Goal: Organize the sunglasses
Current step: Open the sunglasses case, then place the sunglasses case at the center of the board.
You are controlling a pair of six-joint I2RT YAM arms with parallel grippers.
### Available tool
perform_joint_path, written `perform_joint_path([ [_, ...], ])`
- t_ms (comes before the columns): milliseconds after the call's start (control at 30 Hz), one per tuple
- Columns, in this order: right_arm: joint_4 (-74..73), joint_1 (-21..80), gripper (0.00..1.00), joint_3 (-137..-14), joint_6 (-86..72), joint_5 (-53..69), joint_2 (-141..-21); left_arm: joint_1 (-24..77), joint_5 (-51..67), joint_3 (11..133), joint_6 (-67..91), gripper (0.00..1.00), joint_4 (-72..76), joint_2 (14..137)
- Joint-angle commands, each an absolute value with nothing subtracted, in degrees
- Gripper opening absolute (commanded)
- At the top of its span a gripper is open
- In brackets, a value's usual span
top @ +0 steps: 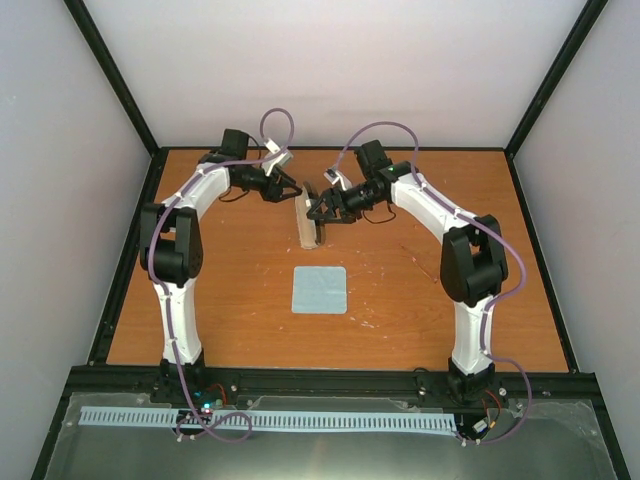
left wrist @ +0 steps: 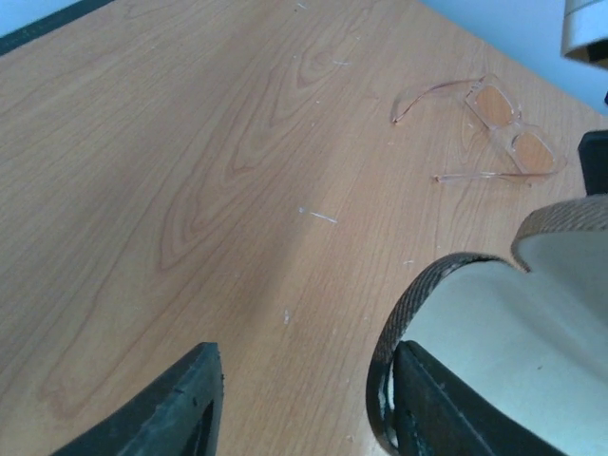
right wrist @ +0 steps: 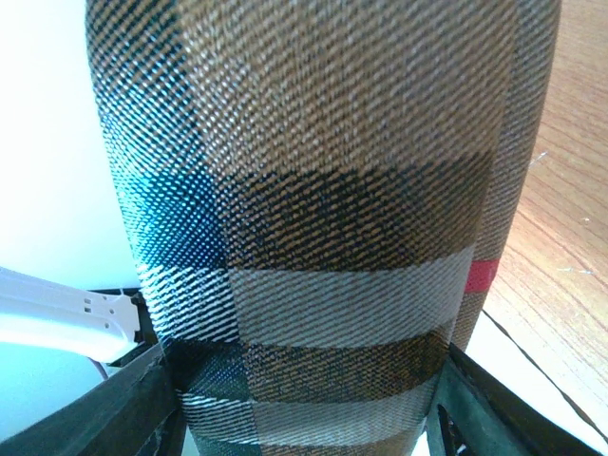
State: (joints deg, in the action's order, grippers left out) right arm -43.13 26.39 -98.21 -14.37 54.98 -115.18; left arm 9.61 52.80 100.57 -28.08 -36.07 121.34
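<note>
Right tool [top: 325, 205] clamps the opened case [right wrist: 313, 190], left tool [left wrist: 304, 399] half-open and empty; sunglasses [left wrist: 503, 128] lie unfolded beyond case, unpacked.

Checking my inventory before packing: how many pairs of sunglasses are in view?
1. The sunglasses lie arms unfolded on the table, beyond the open case in the left wrist view. The case's interior is only partly visible, so another could be hidden.

looks like a robot lab test cell: bare wooden table [top: 400, 300] boxed in by plain white panels [top: 330, 70] on a black metal frame [top: 112, 75], left arm [top: 175, 260] and right arm [top: 470, 270] bolted to a rail [top: 330, 378] up front, purple cables [top: 380, 124] looping off both.
</note>
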Motion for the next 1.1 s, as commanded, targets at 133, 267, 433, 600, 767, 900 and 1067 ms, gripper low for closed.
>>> perform_joint_path([
  [133,-45.1,27.6,0.03,-100.7,-12.0,61.0,-116.3,10.9,55.0,102.9,-30.7,0.36,-36.8,122.1],
  [267,-45.5,27.5,0.03,-101.4,-11.5,61.0,-117.0,11.0,56.1,103.6,-31.6,0.15,-38.2,122.5],
  [433,-46.0,27.5,0.04,-101.9,-11.2,60.4,-117.6,11.1,56.6,104.3,-31.9,0.00,-41.4,123.2],
  [600,-45.1,25.8,0.49,-100.7,-13.1,52.8,-115.3,10.8,51.0,99.2,-21.2,0.00,-35.5,119.9],
  [767,-39.7,19.0,0.83,-93.2,-17.9,42.1,-106.5,9.5,43.3,93.0,-5.4,0.00,-28.7,115.2],
  [900,-39.7,17.6,0.85,-89.4,-17.6,33.8,-101.8,9.5,37.9,90.3,2.6,0.00,-25.6,113.6],
  [1067,-33.6,19.8,0.50,-79.1,-21.6,27.4,-97.5,9.5,30.8,92.0,9.1,0.00,-25.1,116.8],
])
